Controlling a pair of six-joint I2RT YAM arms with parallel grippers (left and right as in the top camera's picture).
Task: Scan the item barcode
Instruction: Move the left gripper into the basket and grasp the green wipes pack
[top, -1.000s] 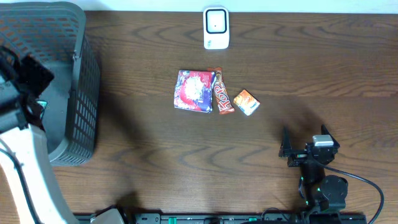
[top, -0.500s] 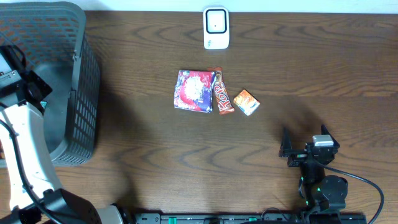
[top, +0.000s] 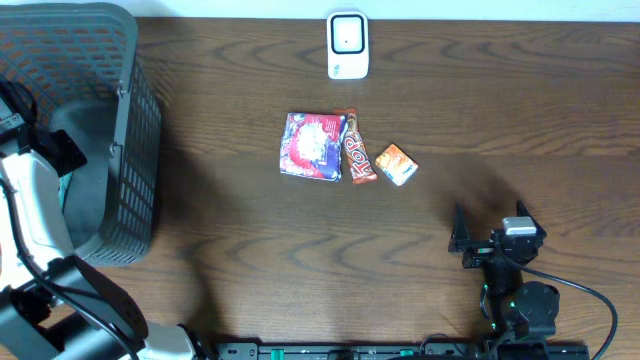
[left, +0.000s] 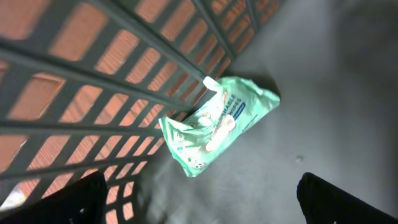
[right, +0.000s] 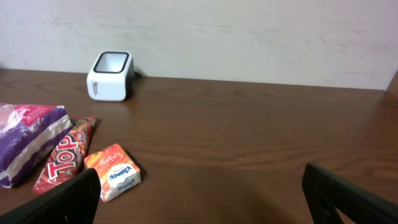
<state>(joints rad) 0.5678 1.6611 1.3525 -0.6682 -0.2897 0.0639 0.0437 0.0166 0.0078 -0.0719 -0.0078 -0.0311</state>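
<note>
At the left edge of the tabletop (top: 560, 120) stands a basket (top: 135, 150). The left gripper (left: 199, 202) hangs inside it with its fingers spread wide, holding nothing. Below it, against the slatted wall, lies a green packet (left: 217, 124). It looks like a soft, crinkly film pack, light and likely to slip or buckle, so it is best pinched across its narrow width near the middle.

Around the middle of the tabletop three more goods lie in a row: a puffy snack bag (top: 313, 146), a chocolate bar (top: 357, 158) close against its right side, and a small orange packet (top: 396, 163) just beside the bar. The bag looks light and squashy, so a sealed edge is the place to take it. The bar seems stiffer and suits a grip across its short side, and the orange packet looks boxy and firm.

The scanner (top: 347, 45) sits at the far edge, window upward. Toward the right end of the near edge, the right gripper (right: 202, 194) is likewise spread wide and empty.
</note>
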